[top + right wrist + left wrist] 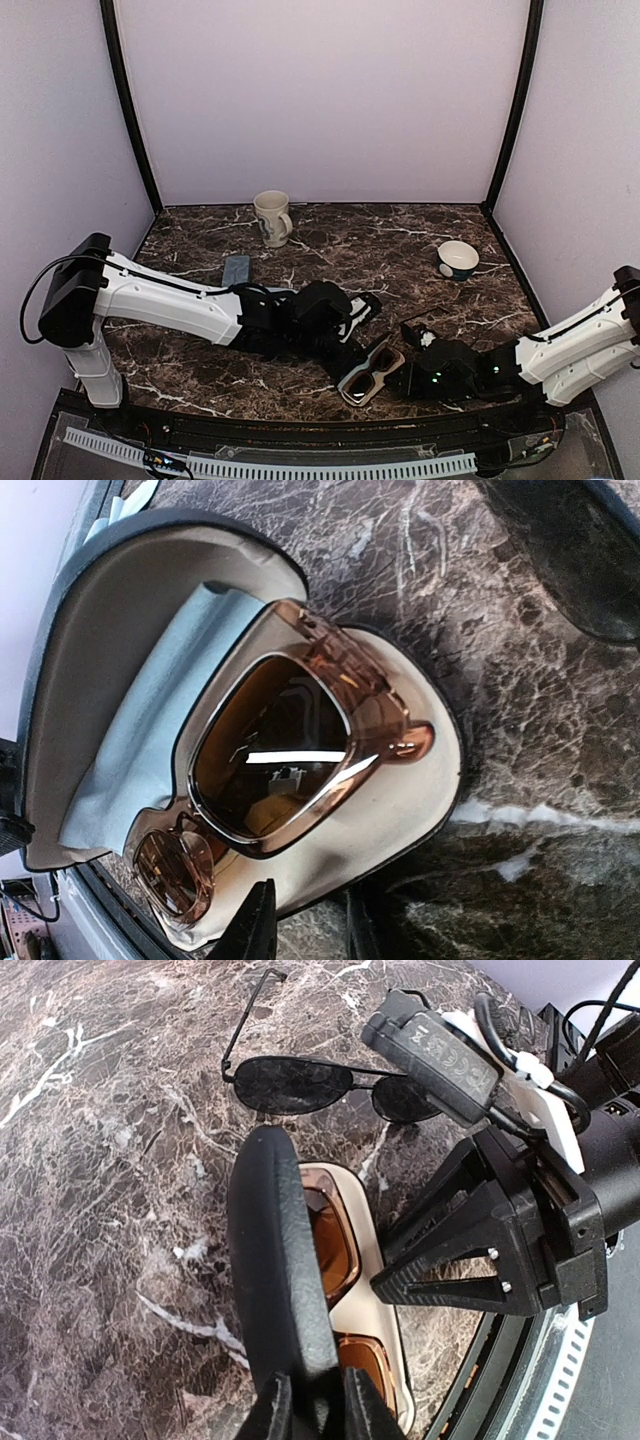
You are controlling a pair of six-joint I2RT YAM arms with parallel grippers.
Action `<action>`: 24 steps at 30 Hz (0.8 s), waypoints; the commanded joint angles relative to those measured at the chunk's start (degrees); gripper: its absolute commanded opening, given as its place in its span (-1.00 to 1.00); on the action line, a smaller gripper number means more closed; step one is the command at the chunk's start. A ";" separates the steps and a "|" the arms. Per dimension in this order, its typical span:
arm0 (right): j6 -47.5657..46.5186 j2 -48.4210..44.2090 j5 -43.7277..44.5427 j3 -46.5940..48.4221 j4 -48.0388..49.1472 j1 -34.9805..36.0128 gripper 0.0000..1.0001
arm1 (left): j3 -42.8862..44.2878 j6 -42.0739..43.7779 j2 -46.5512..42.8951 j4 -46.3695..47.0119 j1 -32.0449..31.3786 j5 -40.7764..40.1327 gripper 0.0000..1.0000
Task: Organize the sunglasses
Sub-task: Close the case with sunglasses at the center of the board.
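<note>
So here's my setup right now. My left gripper (pixel 315 1382) has its two fingers squeezed tight on the edge of the case lid (pixel 275 1260), holding it up on its hinge so the black case (pixel 432 798) stands open. The case sits on the marble table (pixel 400 240), close to the near edge and a bit right of the middle.

The chunky brown sunglasses (pixel 270 760) are lying inside the cream-lined bottom half, folded, lenses facing up. One end pokes up against the rim, so they sit a little crooked in there. A light blue cloth (pixel 150 700) lies across the inside of the lid.

My right gripper (pixel 310 900) is down at the near rim of the bottom half, with one finger over the lining and the other outside on the table, so the rim runs between them. The fingers are fairly close together, but honestly I can't tell whether they're pinching the rim or just straddling it.

The other pair, the thin black aviator sunglasses (pixel 295 1085), are out on the bare table just past the case toward the middle, arms unfolded, nothing touching them.

Also on the table: a grey-blue case (pixel 236 268) left of the middle, a mug (pixel 272 218) near the far edge and a small bowl (pixel 458 259) over toward the right edge.
</note>
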 commanded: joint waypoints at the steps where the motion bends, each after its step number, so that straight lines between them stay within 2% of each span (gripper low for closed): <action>1: -0.43 1.67 1.02 -1.02 2.80 -0.47 -0.50 | -0.62 0.90 0.64 -0.65 -0.87 4.51 -0.72; 19: -1.80 4.43 0.46 -2.42 8.87 -1.11 -0.57 | 2.17 5.69 7.64 -3.72 -3.81 10.71 -0.81; 24: -1.80 4.00 0.46 -2.82 9.26 -1.13 -0.57 | 2.62 5.84 8.91 -4.67 -3.83 9.85 -0.83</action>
